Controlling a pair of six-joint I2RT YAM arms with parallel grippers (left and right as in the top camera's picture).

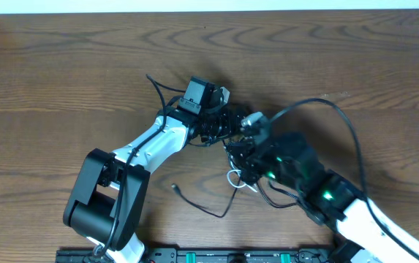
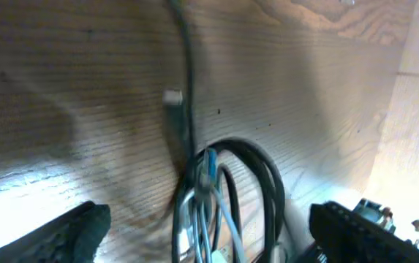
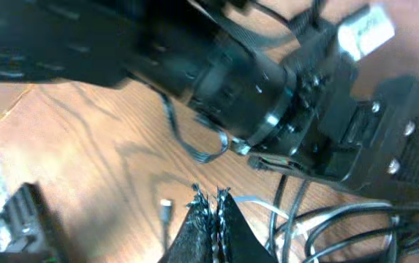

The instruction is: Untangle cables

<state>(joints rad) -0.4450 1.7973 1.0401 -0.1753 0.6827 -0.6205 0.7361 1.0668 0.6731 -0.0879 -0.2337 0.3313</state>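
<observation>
The cables (image 1: pixel 232 180) lie in a small tangle of black and white loops at the table's middle, where both arms meet. One black cord trails left to a plug (image 1: pixel 175 188). My left gripper (image 1: pixel 229 130) hangs over the tangle, open wide. In the left wrist view, black loops and pale cords (image 2: pixel 210 191) rise between its fingers (image 2: pixel 74 235), and a silvery plug (image 2: pixel 172 96) lies beyond. My right gripper (image 3: pixel 210 199) is shut, tips pressed together just left of a white cord (image 3: pixel 257 201). No cord shows between its tips. A small plug (image 3: pixel 166 207) lies to its left.
The left arm's wrist (image 3: pixel 267 84) hangs close to the right gripper. A thick black robot wire (image 1: pixel 344 120) arcs over the right arm. A thin black wire (image 1: pixel 158 86) runs by the left arm. The arm bases (image 1: pixel 216 256) line the front edge.
</observation>
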